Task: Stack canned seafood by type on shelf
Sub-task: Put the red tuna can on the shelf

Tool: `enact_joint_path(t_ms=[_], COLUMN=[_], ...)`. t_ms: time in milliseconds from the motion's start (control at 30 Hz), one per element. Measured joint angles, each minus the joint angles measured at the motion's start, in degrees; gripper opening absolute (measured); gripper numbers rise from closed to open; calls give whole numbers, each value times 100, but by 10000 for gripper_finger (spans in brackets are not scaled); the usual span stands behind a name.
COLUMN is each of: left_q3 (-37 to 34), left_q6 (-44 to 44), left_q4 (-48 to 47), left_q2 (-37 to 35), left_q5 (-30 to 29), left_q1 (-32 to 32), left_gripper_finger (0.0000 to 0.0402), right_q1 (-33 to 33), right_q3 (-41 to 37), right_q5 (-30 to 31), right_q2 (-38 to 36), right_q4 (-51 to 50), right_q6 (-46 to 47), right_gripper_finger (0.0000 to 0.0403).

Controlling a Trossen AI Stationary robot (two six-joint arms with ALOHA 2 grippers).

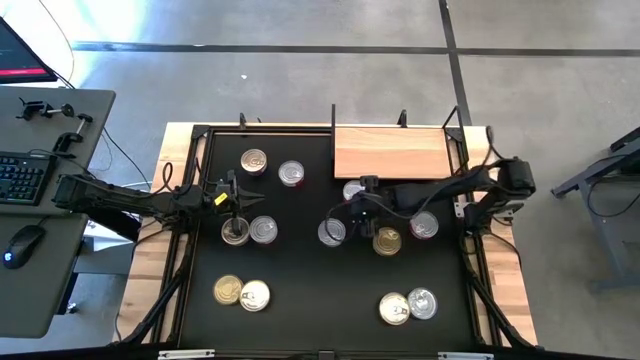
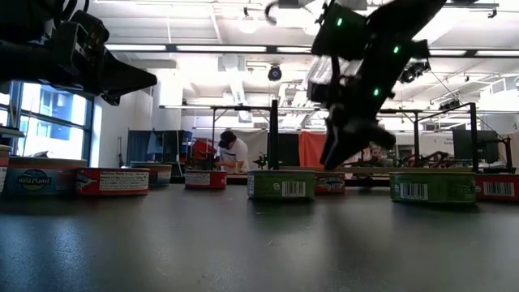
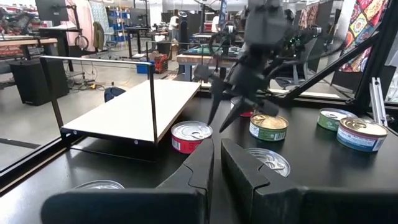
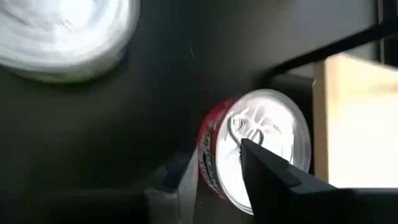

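Along the counter's [image 1: 505, 300] far edge, toward its right corner, the high view shows the shelf [image 1: 390, 152], its wooden board bare. The cans lie on the black mat [image 1: 320, 290], mostly in pairs, a gold lid [image 1: 228, 290] beside a silver lid [image 1: 255, 296] near the front-left corner. The right gripper [image 1: 357, 205] hangs just in front of the shelf's front edge, over a red-sided can [image 1: 351, 189] that it partly hides. The left gripper [image 1: 235, 197] is over the mat's left half, near another pair of cans.

From table height, the right gripper [image 2: 340, 154] points down behind a green-labelled can [image 2: 281, 184], tips just above the mat. A person [image 2: 233, 152] stands far back in the room.

The left wrist view shows the left arm's own jaws nearly together with nothing between them. Farther off, the right arm's jaws stand spread apart above the red-sided can, which sits on the mat just beside the shelf.

The right wrist view looks down on that can's silver pull-tab lid [image 4: 273, 118]. One dark finger [image 4: 267, 180] crosses the lid; it seems to hover rather than touch, though the view is too close to be sure.
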Motion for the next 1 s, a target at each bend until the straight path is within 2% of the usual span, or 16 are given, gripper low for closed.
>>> enact_joint_path(t_ms=[133, 333, 533, 700, 867, 1000], left_q3=[0, 0, 0, 0, 0, 0], left_q6=[-2, -4, -22, -24, -24, -24], left_q4=[-4, -7, -3, 13, 22, 22], left_q2=[-1, 1, 1, -1, -1, -1], left_q5=[-1, -1, -1, -1, -1, -1], left_q1=[-1, 1, -1, -1, 0, 0], left_gripper_finger=[20, 20, 20, 20, 20, 20], right_q1=[-31, 231, 713, 1157, 1332, 1350], right_q3=[3, 31, 28, -21, 0, 0], right_q5=[277, 991, 1635, 1910, 2835, 3041], right_q2=[412, 827, 885, 942, 910, 905], right_q4=[85, 96, 50, -105, 8, 204], right_q6=[-170, -444, -442, -156, 255, 260], right_gripper_finger=[90, 9, 6, 0, 0, 0])
